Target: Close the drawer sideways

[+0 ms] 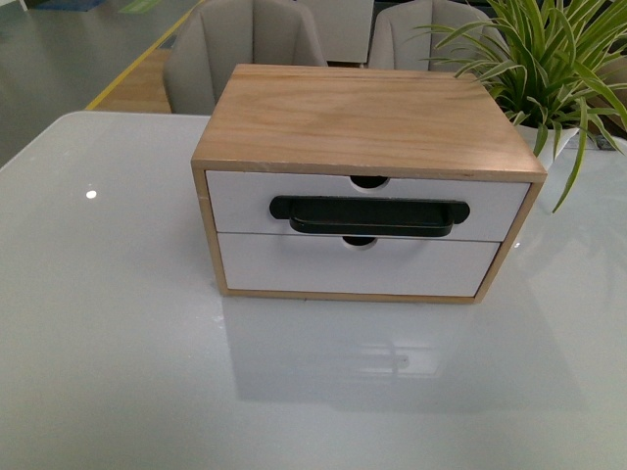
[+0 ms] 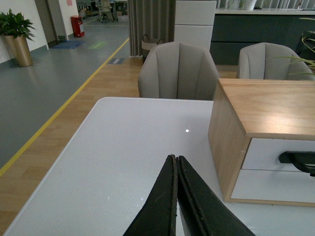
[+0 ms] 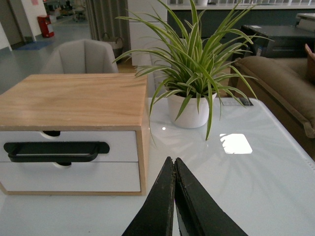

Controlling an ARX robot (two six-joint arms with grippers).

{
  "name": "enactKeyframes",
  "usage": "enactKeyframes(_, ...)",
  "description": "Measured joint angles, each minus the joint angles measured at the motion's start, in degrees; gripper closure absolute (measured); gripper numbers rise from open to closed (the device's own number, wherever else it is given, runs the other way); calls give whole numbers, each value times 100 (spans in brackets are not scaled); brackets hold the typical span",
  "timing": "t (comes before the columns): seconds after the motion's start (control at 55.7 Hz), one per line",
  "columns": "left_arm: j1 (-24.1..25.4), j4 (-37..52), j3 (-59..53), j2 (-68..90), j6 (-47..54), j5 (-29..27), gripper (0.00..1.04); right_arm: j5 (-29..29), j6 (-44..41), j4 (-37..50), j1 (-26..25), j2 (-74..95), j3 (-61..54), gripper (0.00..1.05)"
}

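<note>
The drawer (image 1: 362,206) with the black handle (image 1: 368,215) is pushed in flush. Both pincers, left (image 2: 176,162) and right (image 3: 174,163), are clenched empty above the counter (image 1: 118,323).

We see bright, even daylight in all three views. The glossy white table (image 1: 118,343) mirrors the wooden cabinet (image 1: 367,122) as a soft shadow and carries small glare spots, with a bright window patch near the potted plant (image 3: 192,73). Focus is sharp; backgrounds soften slightly.
</note>
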Motion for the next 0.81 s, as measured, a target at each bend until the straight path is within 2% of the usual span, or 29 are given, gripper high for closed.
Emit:
enactKeyframes(0.359, 0, -997, 0, -1019, 2, 0, 103, -2, 0, -745, 0, -748, 0, 103)
enactKeyframes(0.449, 0, -1182, 0, -1211, 0, 0, 103, 2, 2, -1694, 0, -1547, 2, 103)
enactKeyframes(0.593, 0, -1423, 0, -1449, 0, 2, 103, 9, 0, -1755, 0, -1725, 2, 103)
enactKeyframes(0.683, 0, -2282, 0, -2120, 2, 0, 103, 11, 2, -1764, 0, -1731, 2, 103)
enactKeyframes(0.808, 0, -2389, 0, -2387, 2, 0, 103, 7, 2, -1764, 0, -1738, 2, 103)
